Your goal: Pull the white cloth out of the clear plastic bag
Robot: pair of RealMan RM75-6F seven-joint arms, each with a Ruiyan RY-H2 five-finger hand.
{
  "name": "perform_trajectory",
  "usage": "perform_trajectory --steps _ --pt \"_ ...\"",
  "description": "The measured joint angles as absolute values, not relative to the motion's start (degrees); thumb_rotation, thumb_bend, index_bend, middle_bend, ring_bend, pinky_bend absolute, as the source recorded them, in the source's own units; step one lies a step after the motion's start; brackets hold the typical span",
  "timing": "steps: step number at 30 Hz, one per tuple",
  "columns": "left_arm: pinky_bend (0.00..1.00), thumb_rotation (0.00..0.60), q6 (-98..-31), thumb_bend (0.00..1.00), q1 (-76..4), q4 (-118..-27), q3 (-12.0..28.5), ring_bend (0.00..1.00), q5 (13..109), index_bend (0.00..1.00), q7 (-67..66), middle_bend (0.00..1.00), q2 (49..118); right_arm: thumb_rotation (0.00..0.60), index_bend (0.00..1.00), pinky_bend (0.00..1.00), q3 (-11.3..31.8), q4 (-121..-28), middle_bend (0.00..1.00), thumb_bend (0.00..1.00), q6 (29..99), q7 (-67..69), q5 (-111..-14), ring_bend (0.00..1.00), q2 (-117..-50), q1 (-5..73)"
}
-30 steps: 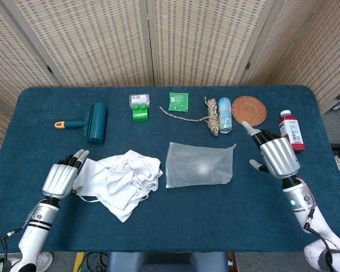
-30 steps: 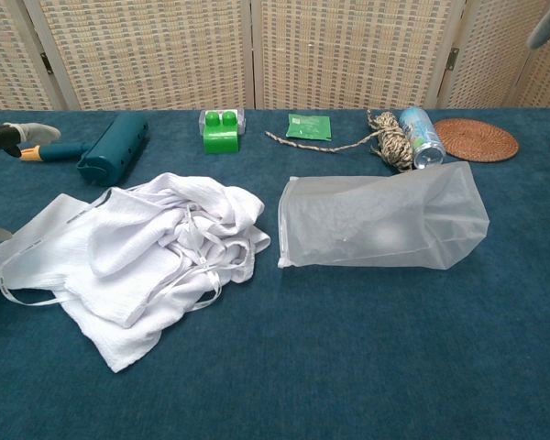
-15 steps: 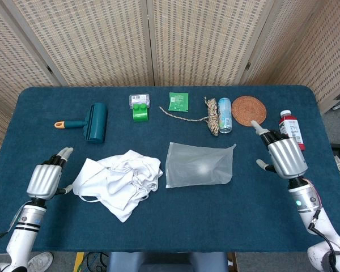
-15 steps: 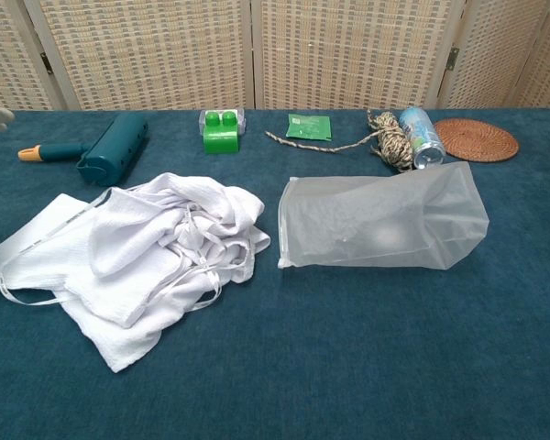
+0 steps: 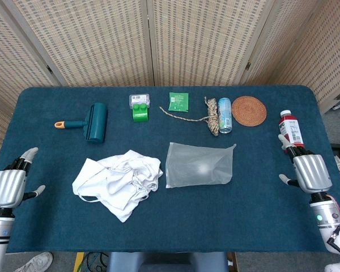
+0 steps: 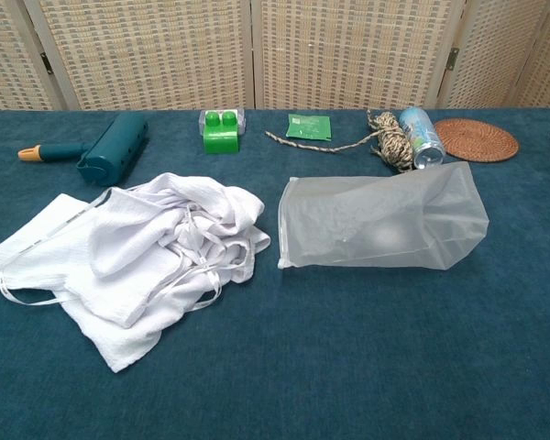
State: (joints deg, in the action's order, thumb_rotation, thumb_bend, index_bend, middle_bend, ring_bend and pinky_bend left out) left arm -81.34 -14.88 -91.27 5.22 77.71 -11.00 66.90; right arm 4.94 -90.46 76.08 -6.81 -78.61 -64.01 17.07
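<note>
Cloth (image 5: pixel 120 181) lies in a rumpled heap on the blue surface (image 5: pixel 175 226), fully outside the clear plastic bag (image 5: pixel 198 165) and just to its left, with a narrow strip of bare surface between them. As I judge it, the pull is done and the step in hand is simply clearing away. My left hand (image 5: pixel 8 184) sits at the near left edge, fingers apart and holding nothing; my right hand (image 5: pixel 309 173) sits at the near right edge, likewise spread and empty, close beside the white-capped bottle (image 5: pixel 289 127). Neither shows in the chest view.

To finish well, I would keep both hands low and out wide, well apart from the cloth's loose straps, which trail toward the left and could snag on a finger. On the right I would mind the bottle, since it lies on its side and could roll at a brush.

The bag lies flat on its side, mouth toward the cloth in the chest view. It looks slack and nearly empty; a pale round blur shows through the film near its middle, and I cannot tell whether that is something inside or only a sheen. Behind it lie a can (image 5: pixel 224 115) on its side, a hank of rope (image 5: pixel 211 115), and a woven coaster (image 5: pixel 249 110).
</note>
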Motion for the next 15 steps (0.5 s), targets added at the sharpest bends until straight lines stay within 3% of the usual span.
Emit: perform_trajectory --steps 15 --pt "0.42 0.6 -84.6 0.0 -11.7 -92.8 4.1 0.23 79.8 0.07 -11.9 0.15 65.9 0.6 0.11 0.5 3.1 -91.9 0.29 0.0 82.1 -4.9 -78.4 0.3 -62.0 10.0"
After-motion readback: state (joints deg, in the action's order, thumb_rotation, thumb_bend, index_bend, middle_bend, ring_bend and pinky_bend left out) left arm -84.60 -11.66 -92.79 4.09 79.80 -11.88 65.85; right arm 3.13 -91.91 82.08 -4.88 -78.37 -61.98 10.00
